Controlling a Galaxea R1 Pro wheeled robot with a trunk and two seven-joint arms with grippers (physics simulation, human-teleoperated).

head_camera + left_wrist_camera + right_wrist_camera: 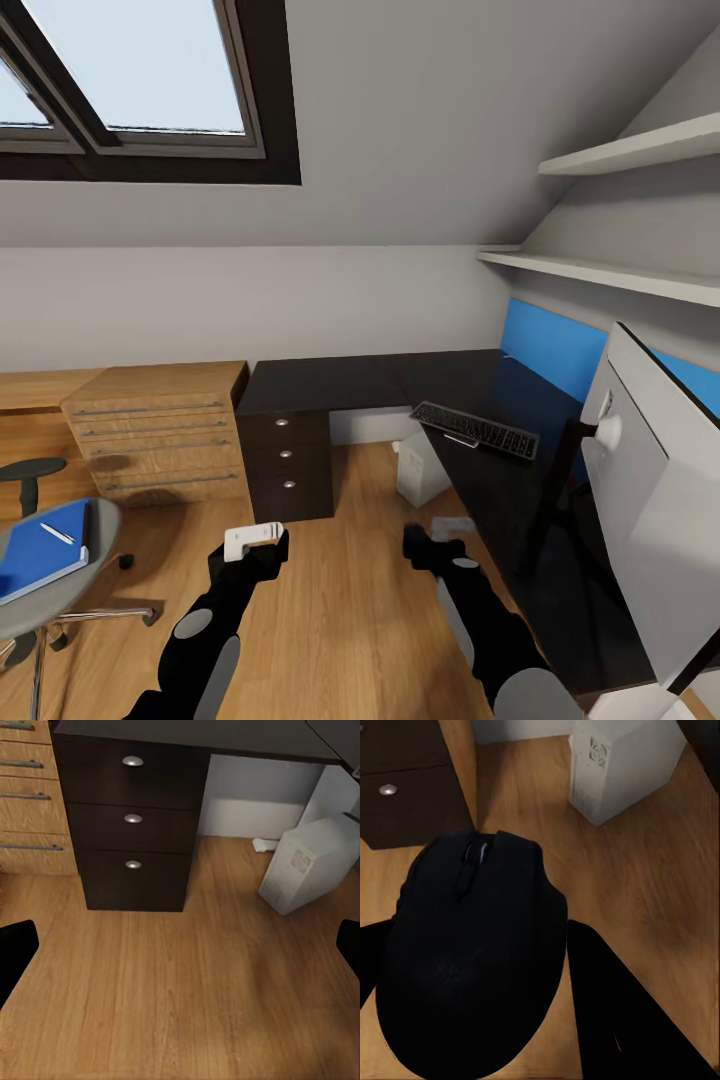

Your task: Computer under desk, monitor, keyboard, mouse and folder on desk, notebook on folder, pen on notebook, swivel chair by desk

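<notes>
My right gripper (432, 548) hangs over the wooden floor in front of the desk (350, 385), shut on the black mouse (472, 952). One of its fingers (619, 1016) presses against the mouse's side. My left gripper (255, 550) is open and holds nothing; its fingertips (15, 949) stand far apart. The keyboard (475, 430) lies on the desk. The monitor (640, 480) stands at the desk's right end, its pale back towards me. The white computer (420, 470) sits on the floor under the desk. The swivel chair (95, 520) carries the blue folder (40, 550) with the pen (57, 533) on it. The notebook is out of view.
A light wooden drawer cabinet (160, 430) stands left of the desk's black drawers (285, 455). Two white shelves (620, 270) and a blue wall panel (550, 350) are above the desk. A skylight (130, 70) is overhead. Open wooden floor (340, 600) lies between chair and desk.
</notes>
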